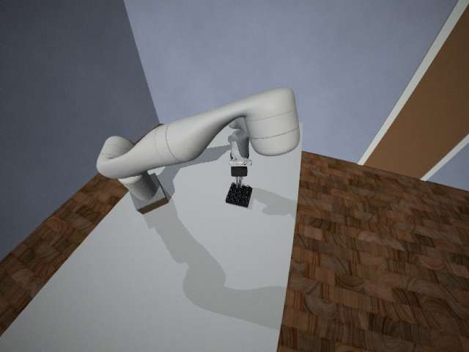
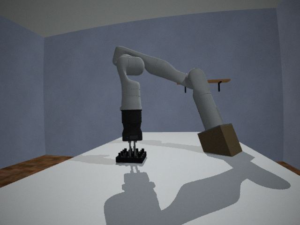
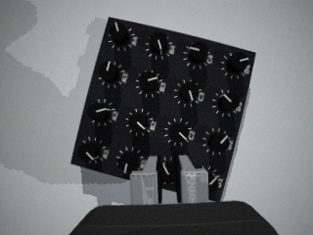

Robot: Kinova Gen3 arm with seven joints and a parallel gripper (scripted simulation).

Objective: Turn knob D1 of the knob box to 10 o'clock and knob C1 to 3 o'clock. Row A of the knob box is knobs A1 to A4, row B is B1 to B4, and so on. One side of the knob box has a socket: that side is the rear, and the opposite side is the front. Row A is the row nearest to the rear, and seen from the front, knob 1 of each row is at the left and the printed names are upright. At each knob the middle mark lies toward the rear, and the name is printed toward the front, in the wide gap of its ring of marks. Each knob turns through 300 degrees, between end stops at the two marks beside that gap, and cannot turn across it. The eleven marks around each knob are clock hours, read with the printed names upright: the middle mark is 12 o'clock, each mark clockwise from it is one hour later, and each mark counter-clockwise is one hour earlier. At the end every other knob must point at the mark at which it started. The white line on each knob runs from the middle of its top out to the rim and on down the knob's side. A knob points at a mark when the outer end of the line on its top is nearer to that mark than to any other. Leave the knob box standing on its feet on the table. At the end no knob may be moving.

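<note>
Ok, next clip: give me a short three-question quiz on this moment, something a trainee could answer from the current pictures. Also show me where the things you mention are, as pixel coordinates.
1. Multiple choice: which knob stands between the jaws of the gripper (image 1: 238, 186) (image 2: 132, 155) (image 3: 168, 158)?
a) B4
b) C1 (image 3: 167, 172)
c) D3

2. True or false: the knob box (image 1: 237, 205) (image 2: 129, 160) (image 3: 132, 103) lies on the wooden floor, off the white table (image 1: 151, 284) (image 2: 48, 193) (image 3: 279, 147).

3. Fill in: in the wrist view, the knob nearest the upper left corner of the box is named ____.

Key: 1 b; 2 false; 3 A4 (image 3: 120, 36).
</note>
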